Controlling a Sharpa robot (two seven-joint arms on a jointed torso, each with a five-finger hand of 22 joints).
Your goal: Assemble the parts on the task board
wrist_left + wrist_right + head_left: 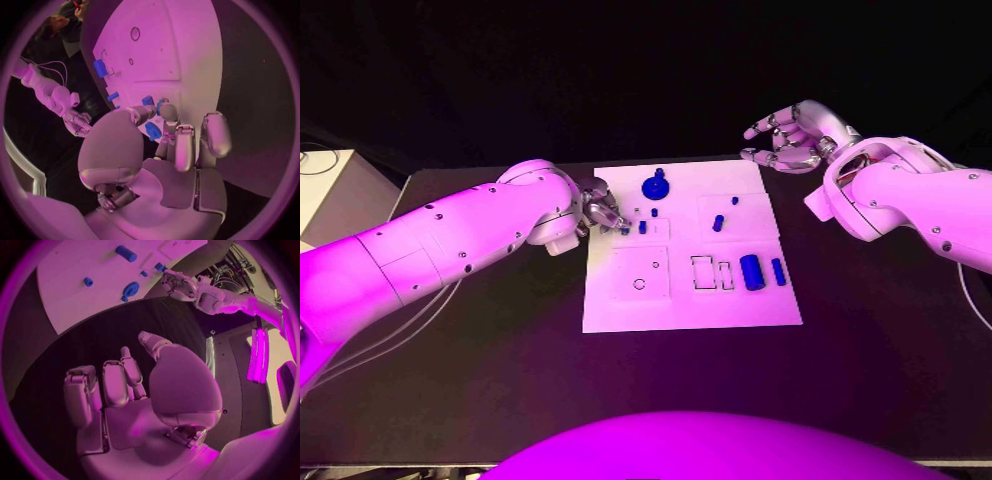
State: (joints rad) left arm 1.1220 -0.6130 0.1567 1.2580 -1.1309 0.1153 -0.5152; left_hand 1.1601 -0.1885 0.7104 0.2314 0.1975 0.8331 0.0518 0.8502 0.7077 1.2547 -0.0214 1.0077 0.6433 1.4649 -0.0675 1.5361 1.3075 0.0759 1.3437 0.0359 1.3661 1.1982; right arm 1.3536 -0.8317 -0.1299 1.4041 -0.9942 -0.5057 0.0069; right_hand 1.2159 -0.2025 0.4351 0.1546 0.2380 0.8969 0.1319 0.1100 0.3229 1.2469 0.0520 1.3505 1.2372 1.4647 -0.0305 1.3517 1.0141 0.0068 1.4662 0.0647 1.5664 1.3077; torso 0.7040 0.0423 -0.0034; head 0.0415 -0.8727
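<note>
The white task board lies mid-table. On it stand a blue round part, small blue pegs, and near its right edge a blue cylinder beside a thin blue bar. My left hand hangs over the board's far left edge, fingertips at the pegs. In the left wrist view the round part shows in the gap between thumb and fingers, with a small blue part held. My right hand hovers beyond the board's far right corner, fingers half curled and apart, empty.
Outlined empty slots and round holes mark the board's near half. A pale box stands off the table's left side. Bare black table surrounds the board.
</note>
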